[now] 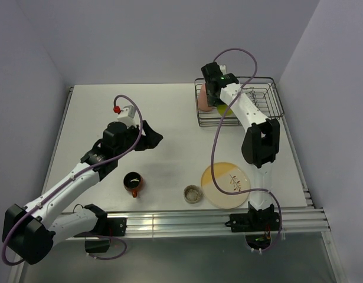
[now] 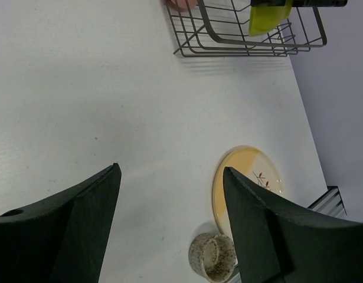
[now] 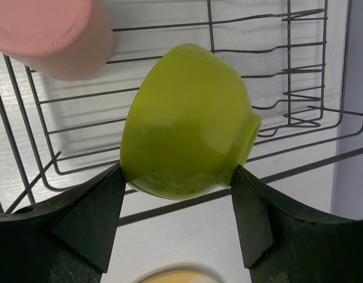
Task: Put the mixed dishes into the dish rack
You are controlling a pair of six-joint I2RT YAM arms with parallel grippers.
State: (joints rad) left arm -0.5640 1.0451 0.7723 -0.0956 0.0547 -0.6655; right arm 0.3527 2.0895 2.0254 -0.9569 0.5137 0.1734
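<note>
1. Locate the black two-finger right gripper [image 3: 176, 174] at the bottom of the right wrist view, jaws clamped on a glossy lime-green bowl [image 3: 187, 124], one finger against each side.
2. Note the bowl's attitude: tipped on its side, small foot ring pointing right, smooth rounded outer wall facing the lens, opening turned away to the lower left.
3. Read the bowl's position as over the near side of the rack. Treat contact with the wires as impossible to tell.
4. Identify the rectangular dark metal wire dish rack [image 3: 287, 112] behind the bowl: thin straight rods, wavy slot wires toward its right end, white surface showing through the base. Find it at the far right of the white table [image 1: 163, 112] in the top view.
5. Find the matte pink tumbler [image 3: 51, 35] at the rack's left end, just beside the bowl. Leave standing or lying undecided.
6. Check the black left gripper [image 2: 171, 171]: jaws wide apart, nothing between them, hanging over bare table left of centre.
7. Survey the near edge in the top view, left to right:
   - small orange mug with dark inside [image 1: 133, 183], upright;
   - tiny speckled greyish-beige cup [image 1: 193, 193], upright, open end up;
   - large pale-yellow round plate with a dark twig motif [image 1: 219, 191], lying flat, just beside the cup, crossed in that view by a purple cable [image 1: 213, 150].
8. Record all three as well apart from the rack and from both grippers.
</note>
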